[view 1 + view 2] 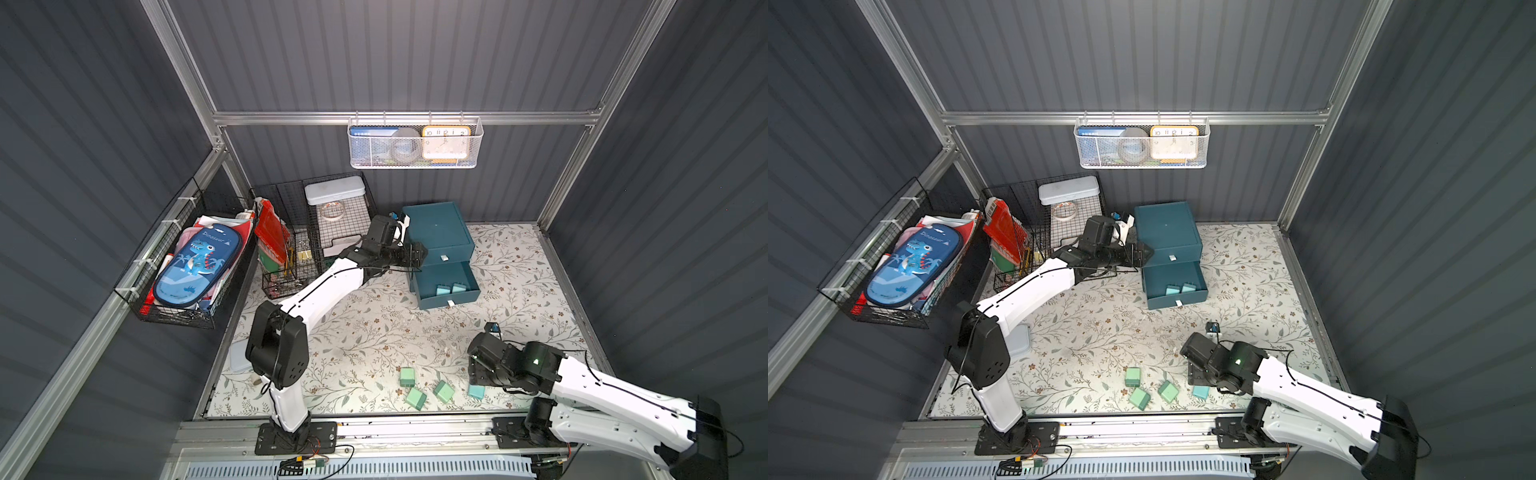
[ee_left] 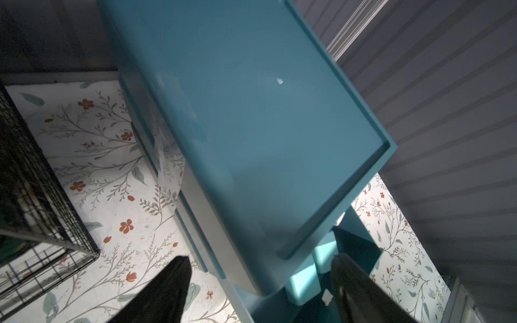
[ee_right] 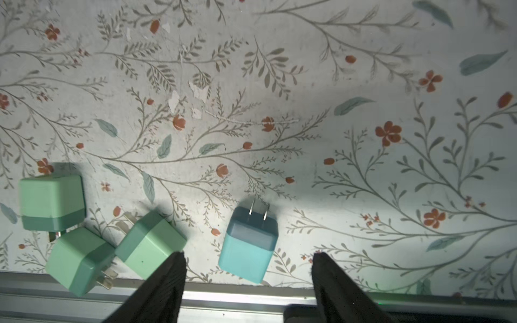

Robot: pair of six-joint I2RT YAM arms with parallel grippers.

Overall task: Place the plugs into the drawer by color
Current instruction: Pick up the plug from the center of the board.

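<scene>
A dark teal drawer cabinet (image 1: 438, 232) with white pull tabs (image 1: 444, 257) holds 2 light teal-blue plugs (image 1: 441, 290) beside the black left gripper (image 2: 261, 256). Ahead of the black right gripper (image 3: 249, 253) lies 1 teal-blue plug (image 3: 246, 251) with a slate-blue band; beside it, 3 mint green plugs (image 3: 151, 244) banded in deeper green, on a white mat (image 3: 279, 84) printed with grey-green sprigs and rust-red flowers.
</scene>
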